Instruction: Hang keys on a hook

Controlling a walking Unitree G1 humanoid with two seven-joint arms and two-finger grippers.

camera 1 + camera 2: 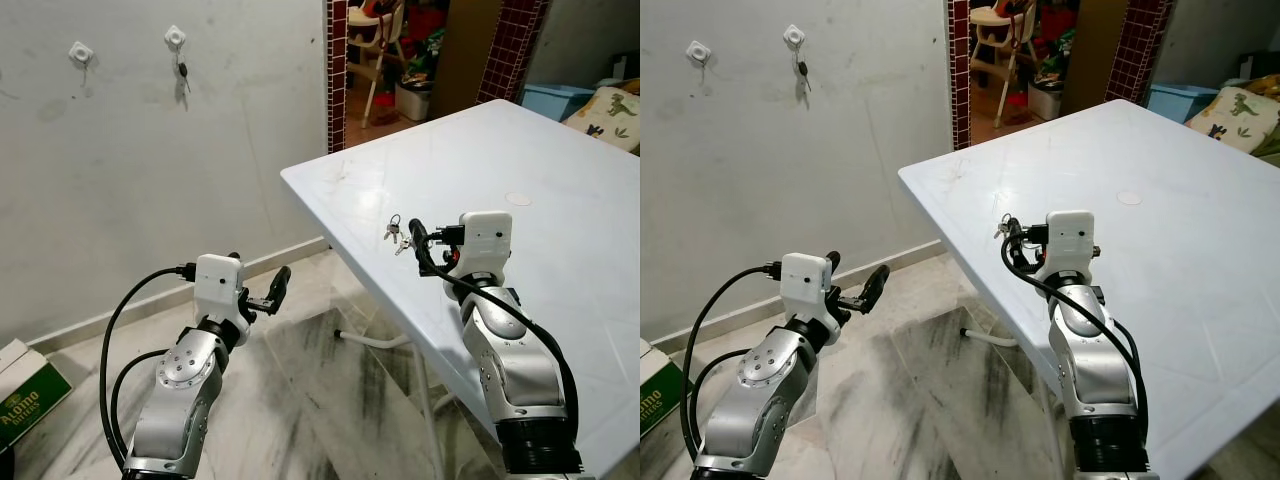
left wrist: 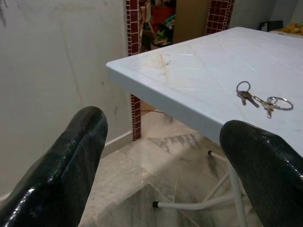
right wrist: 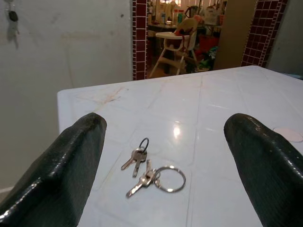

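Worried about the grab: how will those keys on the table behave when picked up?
The keys are loose pieces joined by rings, so they'll probably dangle and swing. Lying flat on the glossy table, they may slide if nudged. The right pincer is open.

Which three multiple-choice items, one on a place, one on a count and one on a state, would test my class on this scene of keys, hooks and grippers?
1. Where does the silver bunch of keys lie?
A. on the white table
B. on the floor
C. in a box

2. How many white wall hooks are there?
A. one
B. two
C. four

3. How does the right gripper stand?
A. shut on the keys
B. open, short of the keys
C. shut, empty

Answers: 1 A, the keys rest near the table's edge. 2 B, two hooks show, one already bearing a key. 3 B, its fingers are spread wide.
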